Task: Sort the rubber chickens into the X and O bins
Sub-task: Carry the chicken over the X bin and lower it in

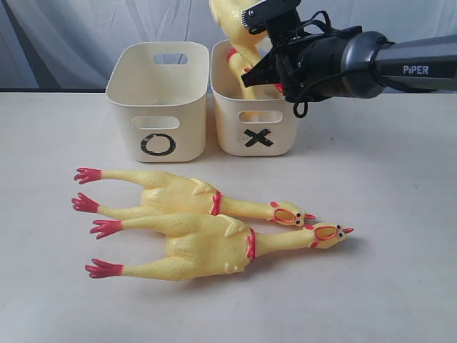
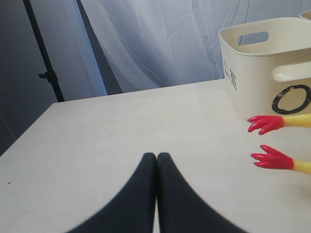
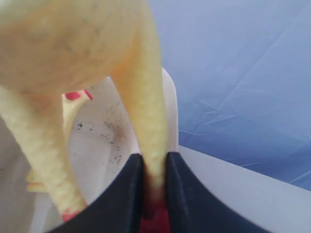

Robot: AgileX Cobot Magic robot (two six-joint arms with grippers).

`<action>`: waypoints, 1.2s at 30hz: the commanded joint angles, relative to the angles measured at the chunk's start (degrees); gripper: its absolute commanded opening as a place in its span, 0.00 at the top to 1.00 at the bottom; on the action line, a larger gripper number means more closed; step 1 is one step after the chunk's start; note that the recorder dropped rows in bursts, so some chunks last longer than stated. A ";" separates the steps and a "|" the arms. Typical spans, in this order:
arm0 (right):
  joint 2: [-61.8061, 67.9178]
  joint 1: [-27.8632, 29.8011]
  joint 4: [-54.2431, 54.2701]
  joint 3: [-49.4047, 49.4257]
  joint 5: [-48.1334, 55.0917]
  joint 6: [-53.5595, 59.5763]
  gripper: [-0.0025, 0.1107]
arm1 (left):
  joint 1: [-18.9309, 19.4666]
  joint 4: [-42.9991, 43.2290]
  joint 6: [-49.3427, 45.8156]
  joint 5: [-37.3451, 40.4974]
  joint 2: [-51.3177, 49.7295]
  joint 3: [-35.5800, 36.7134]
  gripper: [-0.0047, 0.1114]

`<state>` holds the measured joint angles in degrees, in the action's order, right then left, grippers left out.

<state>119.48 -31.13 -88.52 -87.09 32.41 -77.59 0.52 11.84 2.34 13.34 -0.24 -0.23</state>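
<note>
Yellow chicken [image 1: 230,18] half-hidden in X bin [image 1: 235,125] | right pincer [image 3: 154,162] pinching leg [image 3: 146,116] | left pincer [image 2: 156,158] closed

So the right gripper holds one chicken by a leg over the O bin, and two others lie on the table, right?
Wrong bin. The exterior view shows the held chicken in the right gripper over the X bin, not the O bin. It is gripped by a leg, and two other chickens lie on the table.
</note>
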 commanded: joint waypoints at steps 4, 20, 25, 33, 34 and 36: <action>0.17 0.42 -2.82 -0.19 0.13 -4.22 0.99 | -0.12 -0.19 0.13 -0.09 0.24 0.23 0.96; 0.17 0.42 -2.29 -0.19 0.24 -4.60 0.61 | -0.12 -0.19 0.13 -0.09 0.24 0.23 0.96; 0.17 0.42 -2.29 -0.19 0.23 -4.95 0.54 | -0.12 -0.19 0.13 -0.09 0.24 0.23 0.96; -0.95 0.42 -1.10 -0.19 0.23 -4.95 0.54 | -0.12 -0.19 0.13 -0.09 0.24 0.23 0.96; -1.40 0.31 -0.96 -0.19 0.23 -4.95 0.54 | -0.12 -0.19 0.13 -0.09 0.24 0.23 0.96; -2.31 0.31 -0.84 -0.19 0.23 -4.95 0.54 | -0.12 -0.19 0.13 -0.09 0.24 0.23 0.96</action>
<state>119.00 -31.03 -89.54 -87.09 32.19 -82.21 0.52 11.84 2.34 13.34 -0.24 -0.23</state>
